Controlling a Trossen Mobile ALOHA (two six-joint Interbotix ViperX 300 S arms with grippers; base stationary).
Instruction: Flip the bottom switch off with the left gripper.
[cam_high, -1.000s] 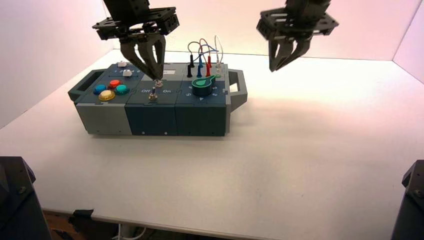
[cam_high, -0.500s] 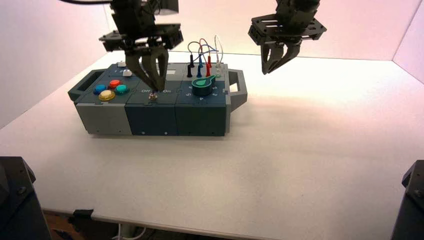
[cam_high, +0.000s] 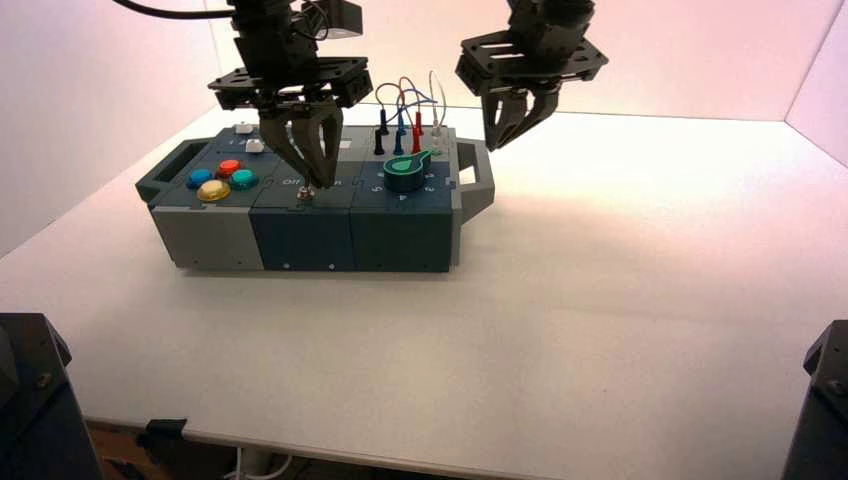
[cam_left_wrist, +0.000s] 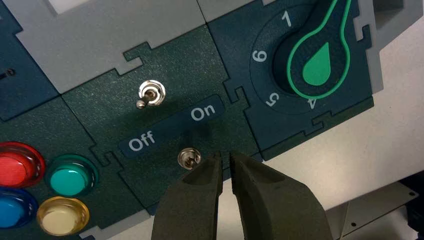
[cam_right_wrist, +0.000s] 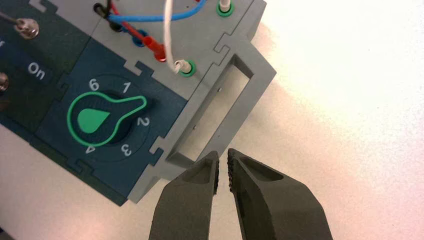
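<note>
The bottom switch (cam_left_wrist: 189, 158) is a small silver toggle on the dark-blue "Off/On" panel (cam_left_wrist: 165, 125), near the box's front edge; in the high view the bottom switch (cam_high: 305, 196) shows just below the claw tips. My left gripper (cam_left_wrist: 224, 156) is shut with only a thin slit between its fingers and nothing in them. Its tips hover just beside the switch on the "On" side, and I cannot tell whether they touch it. In the high view the left gripper (cam_high: 316, 182) hangs over the panel. The right gripper (cam_high: 505, 137) is shut and hovers above the box's right handle (cam_right_wrist: 220, 115).
A second silver toggle (cam_left_wrist: 150, 93) sits farther back on the panel, its lever leaning to the "Off" side. A green knob (cam_left_wrist: 320, 55) lies to the right, coloured buttons (cam_left_wrist: 67, 180) to the left, and plugged wires (cam_high: 410, 105) behind.
My left gripper has come forward and down from the rear toggle to the bottom switch, its fingers closing slightly. The right arm has swung left toward the box's right end.
</note>
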